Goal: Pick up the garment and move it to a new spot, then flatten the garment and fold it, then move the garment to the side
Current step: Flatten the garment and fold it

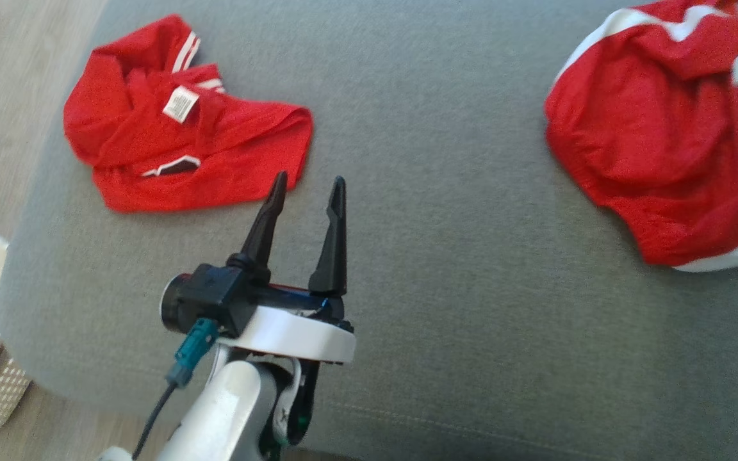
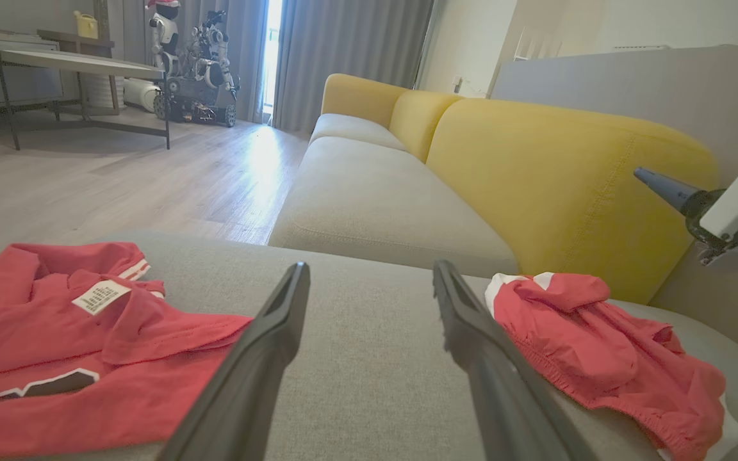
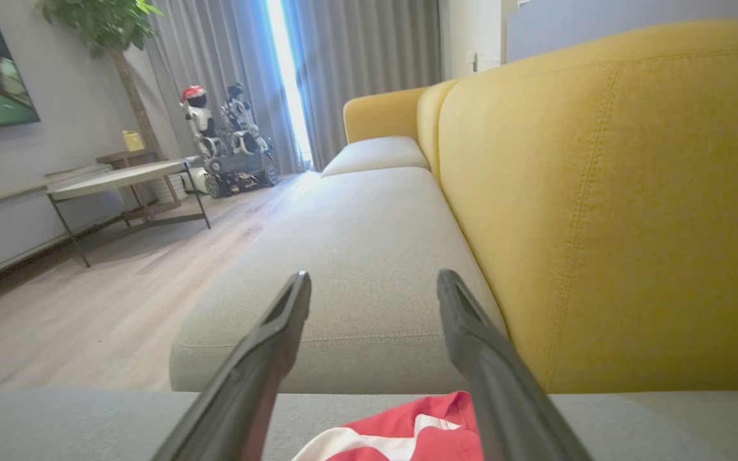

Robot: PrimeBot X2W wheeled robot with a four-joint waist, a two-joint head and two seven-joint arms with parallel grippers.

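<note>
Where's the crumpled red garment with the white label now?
Head view: the crumpled red garment lies upper left on the grey cushion, just beyond the open left gripper, apart from the red white-trimmed garment at right.

A yellow-backed sofa (image 3: 599, 192) with grey seats runs up the right. Pale wood floor (image 3: 87, 320) at left, a table (image 3: 119, 176) upper left, daylight between grey curtains (image 3: 369, 64) at top centre.

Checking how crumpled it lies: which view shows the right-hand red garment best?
Head view: the red garment lies bunched, seen from above, most of its outline visible. The left wrist view shows it low and side-on; the right wrist view catches a red-and-white corner.
</note>
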